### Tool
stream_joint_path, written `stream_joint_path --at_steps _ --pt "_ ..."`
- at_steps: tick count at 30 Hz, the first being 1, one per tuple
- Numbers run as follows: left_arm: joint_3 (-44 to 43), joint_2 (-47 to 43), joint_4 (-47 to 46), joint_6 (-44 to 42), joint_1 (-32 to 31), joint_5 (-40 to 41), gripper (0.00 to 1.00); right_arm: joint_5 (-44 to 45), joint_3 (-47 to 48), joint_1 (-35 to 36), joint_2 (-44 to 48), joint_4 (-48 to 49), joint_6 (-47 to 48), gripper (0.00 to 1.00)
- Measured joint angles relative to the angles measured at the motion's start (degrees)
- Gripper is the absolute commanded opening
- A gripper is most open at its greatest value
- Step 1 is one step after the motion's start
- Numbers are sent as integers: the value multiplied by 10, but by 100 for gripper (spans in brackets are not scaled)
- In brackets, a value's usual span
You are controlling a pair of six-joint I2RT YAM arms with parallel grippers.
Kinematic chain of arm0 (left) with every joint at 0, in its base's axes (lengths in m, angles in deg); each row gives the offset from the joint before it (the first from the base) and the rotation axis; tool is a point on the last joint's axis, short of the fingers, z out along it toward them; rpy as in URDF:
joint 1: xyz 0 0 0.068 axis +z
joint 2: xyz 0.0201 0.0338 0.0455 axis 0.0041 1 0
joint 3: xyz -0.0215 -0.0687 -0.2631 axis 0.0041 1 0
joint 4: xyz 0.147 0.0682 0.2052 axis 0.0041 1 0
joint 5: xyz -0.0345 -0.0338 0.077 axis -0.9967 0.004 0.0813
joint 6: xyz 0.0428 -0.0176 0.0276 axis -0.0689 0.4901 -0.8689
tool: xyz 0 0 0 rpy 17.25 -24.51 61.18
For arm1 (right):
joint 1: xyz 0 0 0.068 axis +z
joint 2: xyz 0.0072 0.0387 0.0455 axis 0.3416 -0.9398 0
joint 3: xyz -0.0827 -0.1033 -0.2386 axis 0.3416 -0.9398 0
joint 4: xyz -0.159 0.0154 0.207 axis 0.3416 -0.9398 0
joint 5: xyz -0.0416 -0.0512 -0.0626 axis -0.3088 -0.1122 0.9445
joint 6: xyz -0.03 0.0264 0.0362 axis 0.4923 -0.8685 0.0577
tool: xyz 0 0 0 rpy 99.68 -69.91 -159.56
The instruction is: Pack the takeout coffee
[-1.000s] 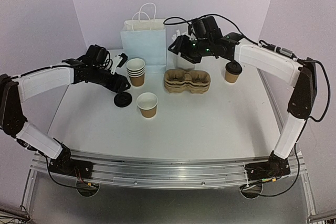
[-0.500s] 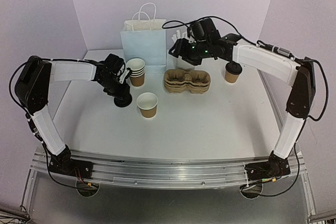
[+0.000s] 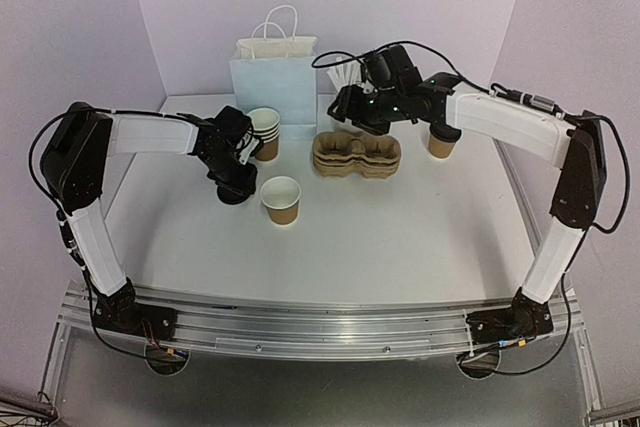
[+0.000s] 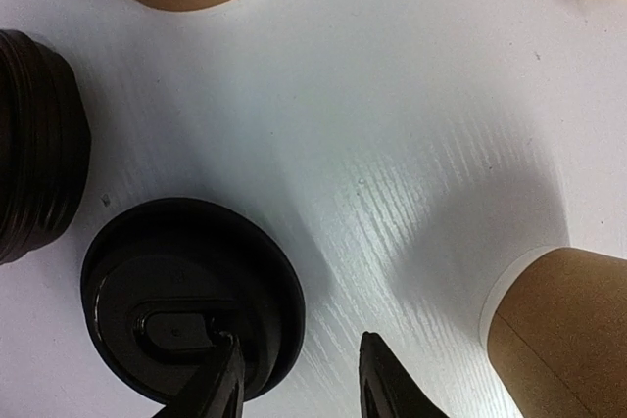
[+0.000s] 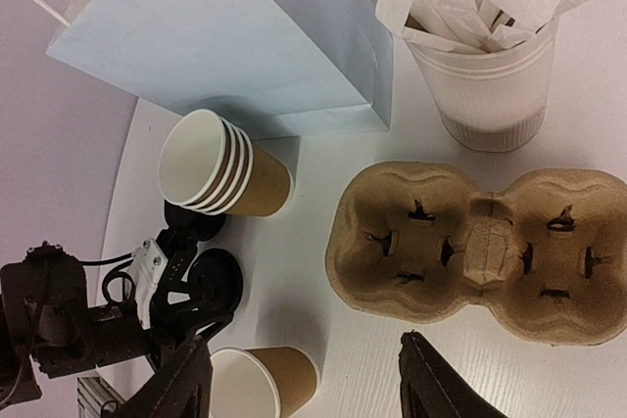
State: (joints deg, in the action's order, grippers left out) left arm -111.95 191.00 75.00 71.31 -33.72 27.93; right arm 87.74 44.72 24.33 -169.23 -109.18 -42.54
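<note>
Across the white tabletop [image 3: 400, 237], the black lid [image 4: 191, 301] lay just left of the lone open cup [image 3: 281, 199]; my left end effector [image 4: 300, 349], the nearer one, straddled the lid's rim, jaws apart, not pinching. My right end effector [image 5: 306, 345] hung open beyond that cup.

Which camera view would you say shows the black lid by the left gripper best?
Left wrist: the black lid fills the lower left, close up, its raised spout visible. Top external shows only a dark sliver under the left gripper; right wrist shows it small, partly behind that gripper.
</note>
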Motion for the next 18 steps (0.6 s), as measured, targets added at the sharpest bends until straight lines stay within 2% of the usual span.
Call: stream_joint_path --at_steps 8,18 --pt "-1 16 7 27 0 1 32 12 -18 3 23 0 1 61" --pt "-5 21 8 22 1 12 11 15 -23 3 26 0 1 61"
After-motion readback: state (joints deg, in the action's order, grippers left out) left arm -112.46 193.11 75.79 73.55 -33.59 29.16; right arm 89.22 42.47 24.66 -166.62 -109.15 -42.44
